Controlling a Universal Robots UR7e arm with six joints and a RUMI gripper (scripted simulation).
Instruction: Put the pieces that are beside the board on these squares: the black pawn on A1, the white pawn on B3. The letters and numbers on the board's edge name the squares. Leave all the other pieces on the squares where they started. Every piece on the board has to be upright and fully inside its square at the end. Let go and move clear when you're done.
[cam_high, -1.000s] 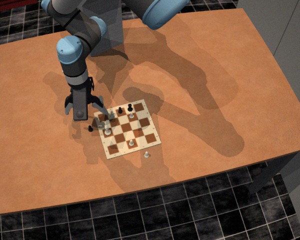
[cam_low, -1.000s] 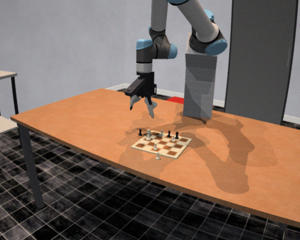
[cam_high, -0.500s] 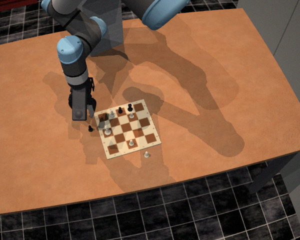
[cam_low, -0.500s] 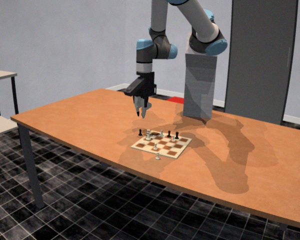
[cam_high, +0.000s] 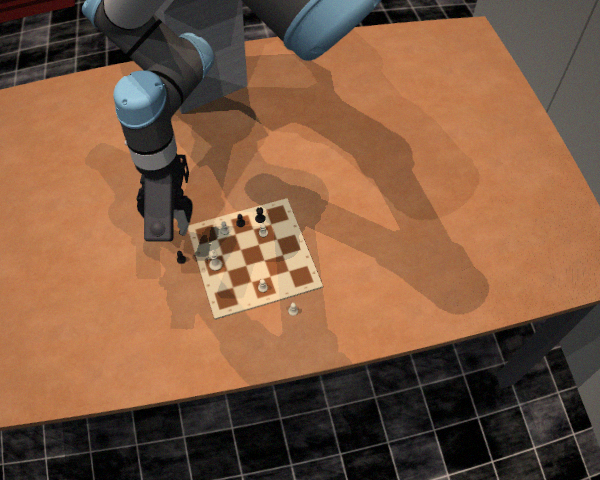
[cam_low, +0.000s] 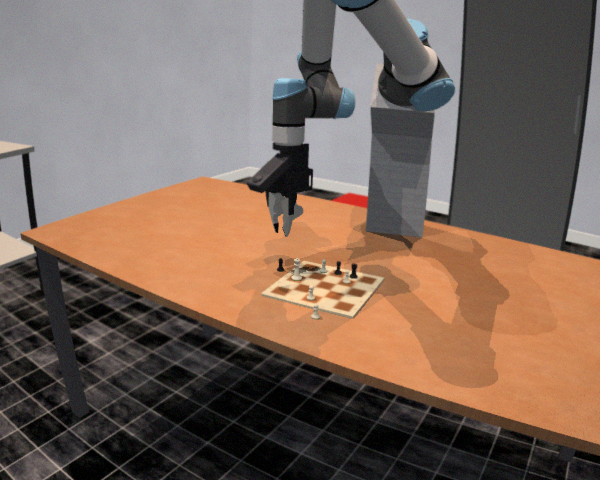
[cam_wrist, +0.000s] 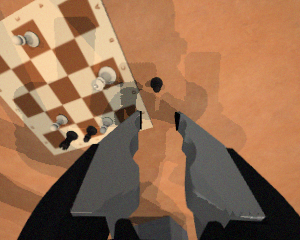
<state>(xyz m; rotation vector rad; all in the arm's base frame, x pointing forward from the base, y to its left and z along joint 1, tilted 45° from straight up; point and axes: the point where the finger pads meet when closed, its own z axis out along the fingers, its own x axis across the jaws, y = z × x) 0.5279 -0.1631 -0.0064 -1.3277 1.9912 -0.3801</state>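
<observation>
The black pawn (cam_high: 181, 257) stands upright on the table just off the board's left edge; it also shows in the exterior view (cam_low: 280, 264) and in the wrist view (cam_wrist: 156, 84). The white pawn (cam_high: 293, 309) (cam_low: 315, 313) stands upright on the table at the board's near edge. The small chessboard (cam_high: 255, 255) holds several white and black pieces, all upright. My gripper (cam_low: 281, 231) hangs well above the table, a little behind the black pawn. Its fingers are drawn in to a narrow gap with nothing between them.
The arm's grey pedestal (cam_low: 398, 170) stands on the table behind the board. A tall grey cabinet (cam_low: 520, 115) stands at the back right. A white queen-like piece (cam_high: 214, 261) sits on the board's left column, close to the black pawn.
</observation>
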